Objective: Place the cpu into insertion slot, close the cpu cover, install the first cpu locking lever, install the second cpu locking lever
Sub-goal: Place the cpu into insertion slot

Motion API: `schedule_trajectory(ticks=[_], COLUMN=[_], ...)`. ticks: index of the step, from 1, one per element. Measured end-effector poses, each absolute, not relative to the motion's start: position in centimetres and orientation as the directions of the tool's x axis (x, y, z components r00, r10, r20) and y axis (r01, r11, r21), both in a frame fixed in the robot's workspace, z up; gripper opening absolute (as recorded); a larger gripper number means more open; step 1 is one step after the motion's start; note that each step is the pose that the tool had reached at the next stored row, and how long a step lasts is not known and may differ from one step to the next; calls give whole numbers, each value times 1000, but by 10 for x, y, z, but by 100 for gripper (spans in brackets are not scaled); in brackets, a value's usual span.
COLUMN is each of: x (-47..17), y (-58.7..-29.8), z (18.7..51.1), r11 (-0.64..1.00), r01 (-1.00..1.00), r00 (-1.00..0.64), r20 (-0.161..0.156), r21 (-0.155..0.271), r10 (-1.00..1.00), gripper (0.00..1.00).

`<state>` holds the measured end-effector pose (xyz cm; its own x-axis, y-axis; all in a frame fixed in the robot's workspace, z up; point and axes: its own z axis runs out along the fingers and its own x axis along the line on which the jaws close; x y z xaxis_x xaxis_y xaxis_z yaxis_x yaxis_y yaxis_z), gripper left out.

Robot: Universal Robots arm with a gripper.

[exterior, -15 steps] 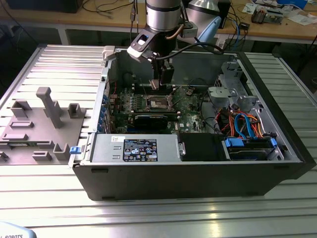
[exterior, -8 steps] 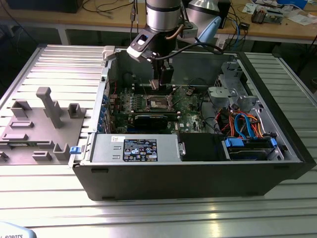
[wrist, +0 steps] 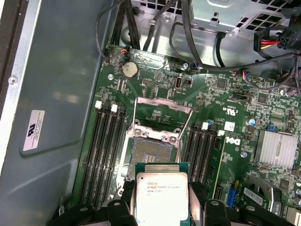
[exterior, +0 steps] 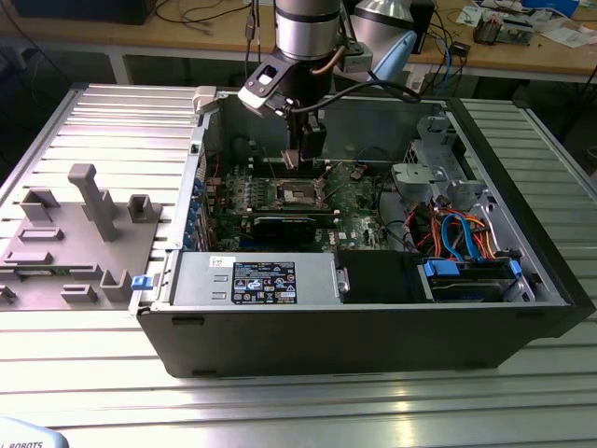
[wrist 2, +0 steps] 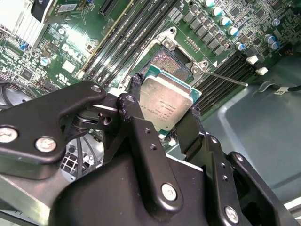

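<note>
My gripper [wrist 2: 165, 101] is shut on the cpu [wrist 2: 168, 104], a flat square chip with a dull silver top and green edge, held by two opposite sides between the black fingers [wrist 2: 134, 115]. In the first wrist view the cpu [wrist: 162, 195] hangs above the motherboard, just short of the insertion slot [wrist: 150, 153], whose dark centre lies open. The cpu cover [wrist: 164, 104], a thin silvery frame, stands swung up beyond the slot. Two thin wire levers [wrist: 185, 129] are raised beside it. In the exterior view my gripper [exterior: 300, 154] hovers over the insertion slot [exterior: 300, 194] inside the open computer case.
Long black memory slots [wrist: 106, 150] flank the socket on both sides. A finned heatsink [wrist: 277, 148] and cables [wrist: 207, 66] lie further off. The case wall [exterior: 201, 168], power supply [exterior: 261, 280] and drive cage [exterior: 434, 159] ring the board. A grey fixture block [exterior: 84, 233] sits outside.
</note>
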<state>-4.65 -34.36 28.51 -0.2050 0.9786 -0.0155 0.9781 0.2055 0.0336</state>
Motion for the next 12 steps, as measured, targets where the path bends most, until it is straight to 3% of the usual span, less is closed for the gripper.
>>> schedule_trajectory(ticks=[12], x=[-47], y=[-344], z=[284], r11=[180], r01=[983], r00=[-180], r20=[-15], r21=[34], r10=[984], gripper=[55])
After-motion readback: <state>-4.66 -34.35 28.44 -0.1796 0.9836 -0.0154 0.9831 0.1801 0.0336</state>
